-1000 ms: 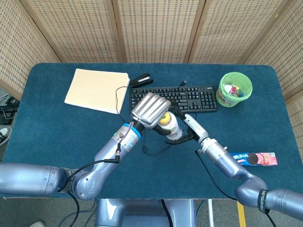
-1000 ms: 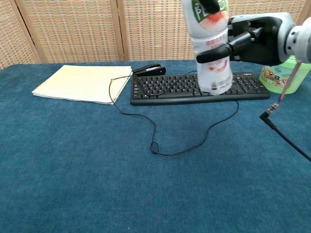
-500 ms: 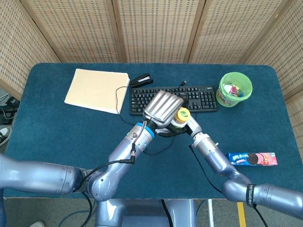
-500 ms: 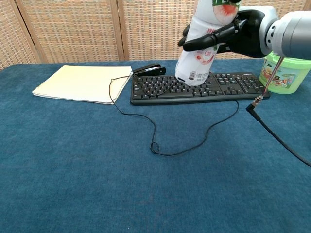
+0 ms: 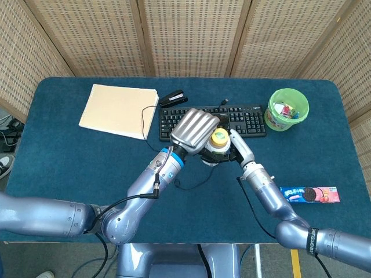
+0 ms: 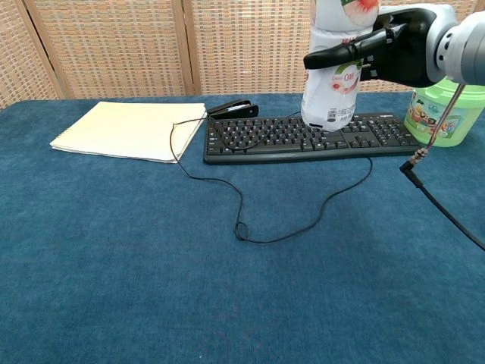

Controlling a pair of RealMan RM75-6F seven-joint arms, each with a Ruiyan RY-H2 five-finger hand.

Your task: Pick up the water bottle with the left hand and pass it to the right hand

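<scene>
Chest view: right hand fingers wrap the raised water bottle; left hand's fingers hidden.

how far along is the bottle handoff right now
Done: the water bottle is off the table, held up over the keyboard. In hand: the head view shows the left hand beside it, and the right hand has its fingers wrapped around it. Left: the left hand has let go but has still to move clear.
</scene>
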